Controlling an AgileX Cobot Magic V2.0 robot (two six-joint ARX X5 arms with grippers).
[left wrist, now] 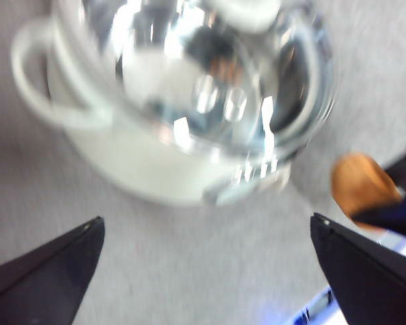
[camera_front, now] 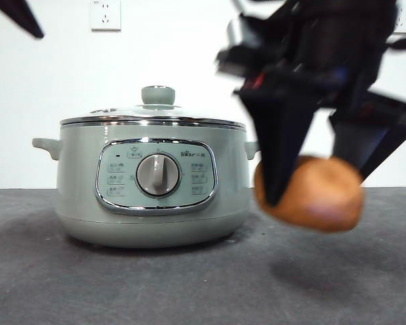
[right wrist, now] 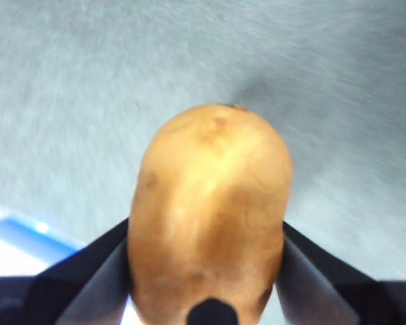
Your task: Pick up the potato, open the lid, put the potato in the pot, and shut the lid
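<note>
Right gripper (camera_front: 318, 177) jaws clamped across potato (camera_front: 310, 194), lifted off table; firm, probably smooth-skinned. Left gripper (left wrist: 203, 261) jaws apart left of lid (camera_front: 152, 118); take its knob (camera_front: 158, 95).

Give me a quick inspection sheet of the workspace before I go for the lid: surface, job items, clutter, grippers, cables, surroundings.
Surface: grey table, bare where visible.
Potato: lifted off the table, its shadow below it, beside the pot's side.
Lid: seated on the pot, knob on top.
Pot: upright on the table, dial facing the front camera.
Clutter: nothing seen.
Right gripper: shut on the potato, fingers on both its sides.
Left gripper: open, empty, hanging above the table near the pot.
Cables: nothing seen on the table.
Surroundings: white wall with a socket behind the pot.
</note>
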